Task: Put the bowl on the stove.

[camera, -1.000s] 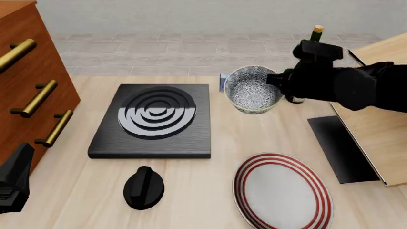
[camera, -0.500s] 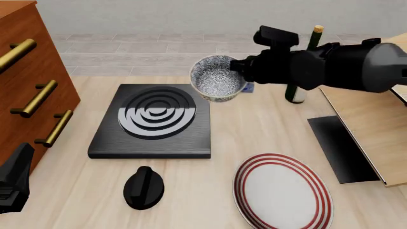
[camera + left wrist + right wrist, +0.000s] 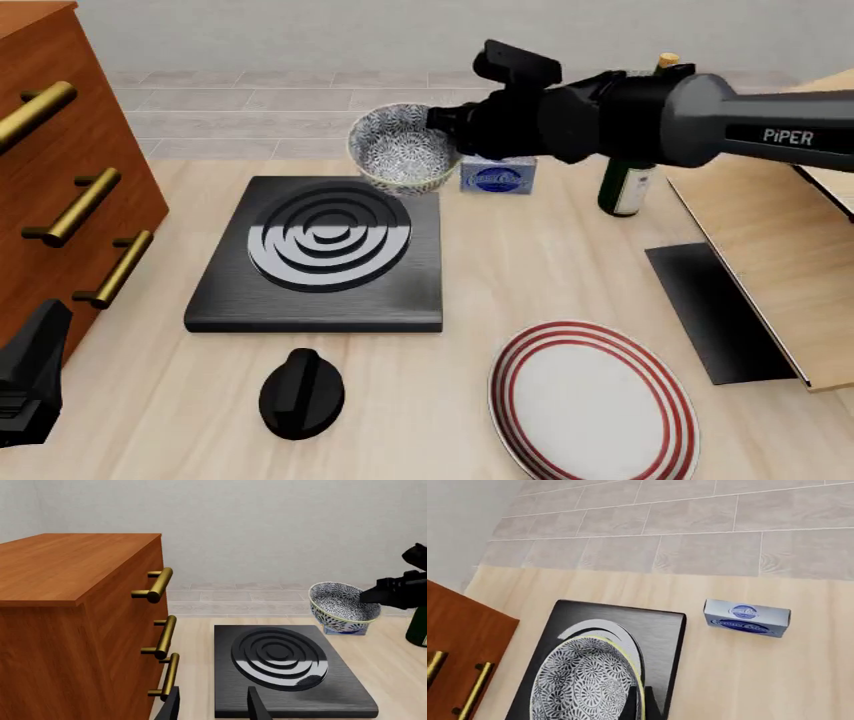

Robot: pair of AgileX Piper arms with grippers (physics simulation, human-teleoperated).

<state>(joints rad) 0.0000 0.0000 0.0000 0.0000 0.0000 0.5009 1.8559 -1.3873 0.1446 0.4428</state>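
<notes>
**Right end effector carries the bowl above the stove's far right corner**

Right end effector (image 3: 447,122) is clamped on the rim of the bowl (image 3: 400,150), holding it clear of the bench (image 3: 561,270) over the far right corner of the stove (image 3: 320,255). In the left wrist view the bowl (image 3: 341,607) hangs in the air past the slab's far edge, tilted, its opening turned partly sideways and its narrow foot down and away from the arm. In the right wrist view the patterned inside of the bowl (image 3: 584,680) fills the lower part, with the stove (image 3: 657,630) beneath it.

Around it: a small blue and white box (image 3: 498,176) lies on the bench just right of the bowl and behind the stove's far right corner. A dark green bottle (image 3: 627,185) stands further right, partly hidden by the right arm. A black round knob (image 3: 300,393) lies in front of the stove, and a white plate with red rings (image 3: 591,402) lies to the knob's right. A wooden cabinet with brass handles (image 3: 67,190) stands left of the stove. A light wooden board (image 3: 787,270) and a black flat sheet (image 3: 714,310) lie at the right side.

The right arm reaches in from the right, stretched nearly level over the box and bottle. The left end effector (image 3: 212,705) sits low by the cabinet, its fingers apart with nothing between them.
</notes>
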